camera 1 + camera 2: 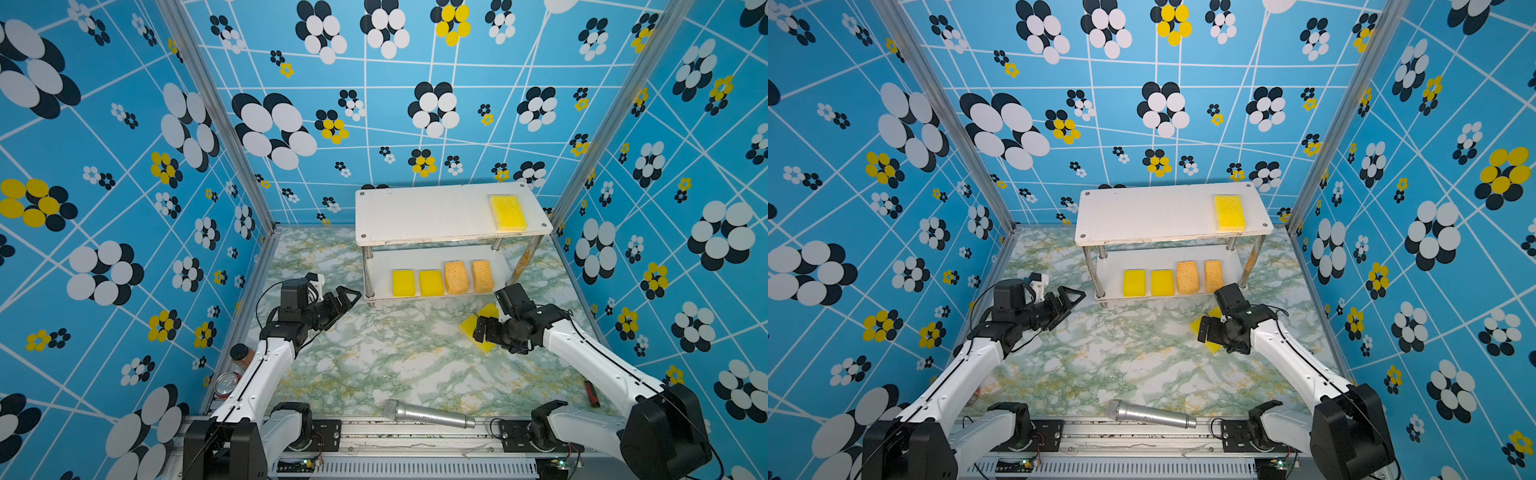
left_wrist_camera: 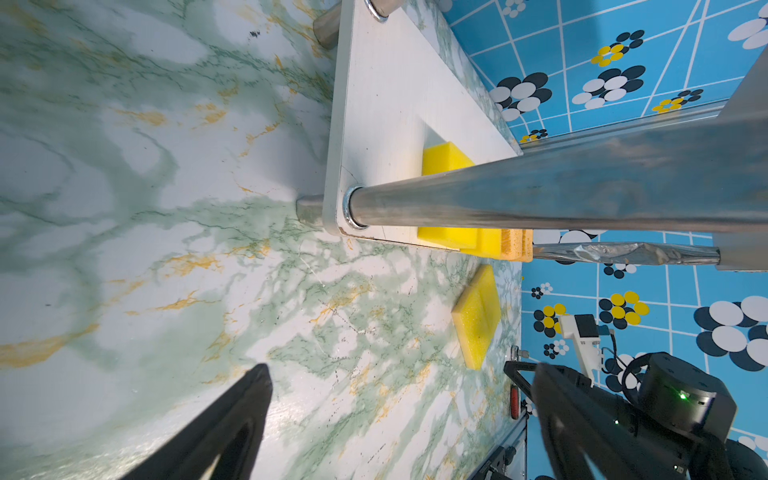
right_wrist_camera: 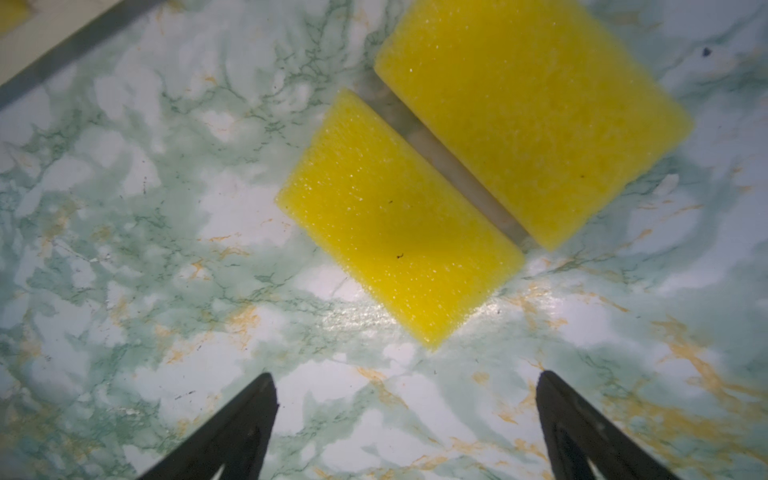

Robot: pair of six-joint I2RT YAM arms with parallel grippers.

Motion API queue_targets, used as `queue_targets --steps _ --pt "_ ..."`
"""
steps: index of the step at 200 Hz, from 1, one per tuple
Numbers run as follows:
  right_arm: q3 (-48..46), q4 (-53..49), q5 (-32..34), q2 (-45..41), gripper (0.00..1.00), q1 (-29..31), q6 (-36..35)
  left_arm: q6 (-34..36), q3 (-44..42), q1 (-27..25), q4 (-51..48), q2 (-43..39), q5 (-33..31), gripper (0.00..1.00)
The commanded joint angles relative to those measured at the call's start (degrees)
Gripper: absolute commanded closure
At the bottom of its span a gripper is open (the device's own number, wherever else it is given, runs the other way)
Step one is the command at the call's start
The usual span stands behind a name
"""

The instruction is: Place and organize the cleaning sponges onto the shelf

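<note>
On the white two-tier shelf, one flat yellow sponge lies at the right end of the top board, its near end close to the front edge. The rest of that board is bare. Two small yellow sponges and two orange-tan sponges line the lower board's front edge. Two more flat yellow sponges lie side by side, a narrow gap between them, on the marbled desk under the right pincer, whose jaws stand apart and empty. The left pincer, jaws also apart, hovers near the shelf's left front leg. A silver microphone rests at the desk's front edge. A can stands at the left edge, its label too small to read.
</note>
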Motion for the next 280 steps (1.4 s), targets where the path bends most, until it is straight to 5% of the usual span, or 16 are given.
queue_targets --steps 1,144,280 --pt "1.1 0.4 2.8 2.6 0.01 0.3 -0.5 1.4 0.4 0.4 -1.2 -1.2 0.0 0.01" --pt "11.3 -6.1 6.0 17.3 0.01 0.2 -17.9 1.9 0.5 1.4 -2.9 -2.7 -0.3 0.01" --pt "12.1 -5.3 4.9 20.9 0.02 2.0 -21.6 2.0 0.2 1.9 -3.6 -3.0 -0.2 0.01"
